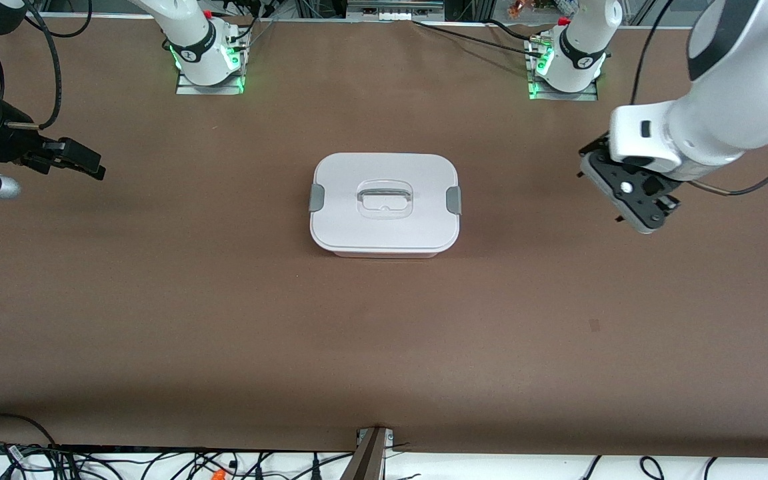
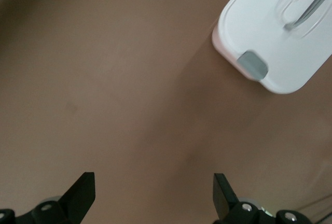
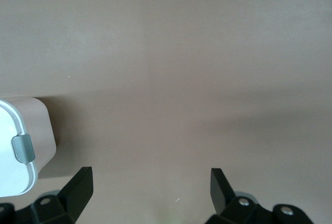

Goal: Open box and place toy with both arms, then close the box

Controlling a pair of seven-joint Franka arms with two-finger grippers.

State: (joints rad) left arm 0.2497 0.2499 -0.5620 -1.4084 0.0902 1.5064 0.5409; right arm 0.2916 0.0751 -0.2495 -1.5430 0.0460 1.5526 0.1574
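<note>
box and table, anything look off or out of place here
Nothing is askew or damaged: the box sits square on the table with its lid on and both grey clips down. One oddity: no toy shows in any view. Both pincers, left and right, hang open over bare table.

Even overhead light, I see soft shadows on the table (image 1: 224, 320) near the front edge; my wrist views slightly soft, no glare.

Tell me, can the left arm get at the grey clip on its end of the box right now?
Probably yes: the left gripper hangs open over bare table, with nothing between it and that clip on the box.
</note>
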